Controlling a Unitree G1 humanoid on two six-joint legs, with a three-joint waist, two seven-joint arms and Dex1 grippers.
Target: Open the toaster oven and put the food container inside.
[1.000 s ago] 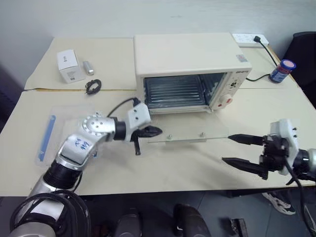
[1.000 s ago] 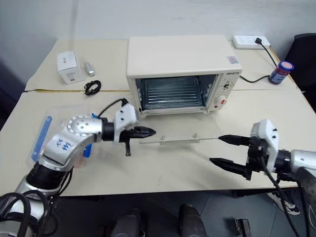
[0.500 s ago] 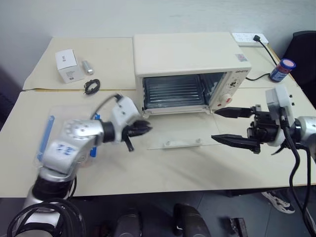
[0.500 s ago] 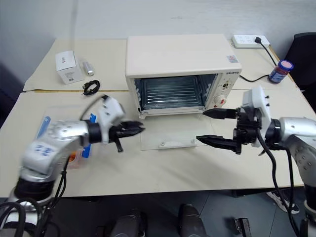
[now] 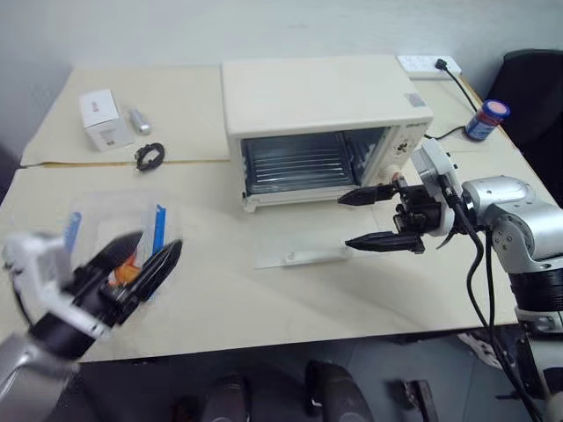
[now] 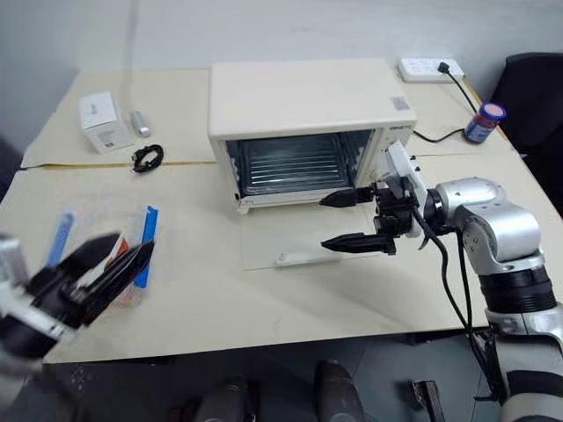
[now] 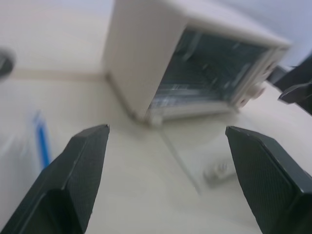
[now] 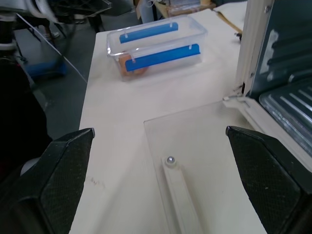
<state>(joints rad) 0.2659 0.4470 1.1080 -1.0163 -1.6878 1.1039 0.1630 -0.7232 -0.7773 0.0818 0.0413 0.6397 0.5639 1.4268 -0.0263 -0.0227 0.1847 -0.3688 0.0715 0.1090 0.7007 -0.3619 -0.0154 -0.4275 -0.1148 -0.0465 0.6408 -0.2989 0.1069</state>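
The cream-white toaster oven (image 5: 317,105) stands at the middle of the table, and its glass door (image 5: 303,239) lies flat on the tabletop with the wire rack showing inside. The food container (image 8: 156,44), a clear box with blue clips and orange food inside, sits on the table to the oven's left. My left gripper (image 5: 145,259) is open near the table's front left, and its fingers overlap the container (image 5: 114,230). My right gripper (image 5: 346,221) is open, hovering over the door's right part in front of the oven opening. The door's bar handle (image 8: 178,195) lies below it.
A small white box (image 5: 99,119), a silver cylinder (image 5: 139,120) and a black cable coil (image 5: 150,156) lie at the back left. A power strip (image 5: 425,63) and a blue jar (image 5: 486,119) are at the back right, with a black chair (image 5: 537,88) beyond.
My left gripper left the door's edge, swung back to the front left by the container and opened. My right gripper moved left and up over the door.
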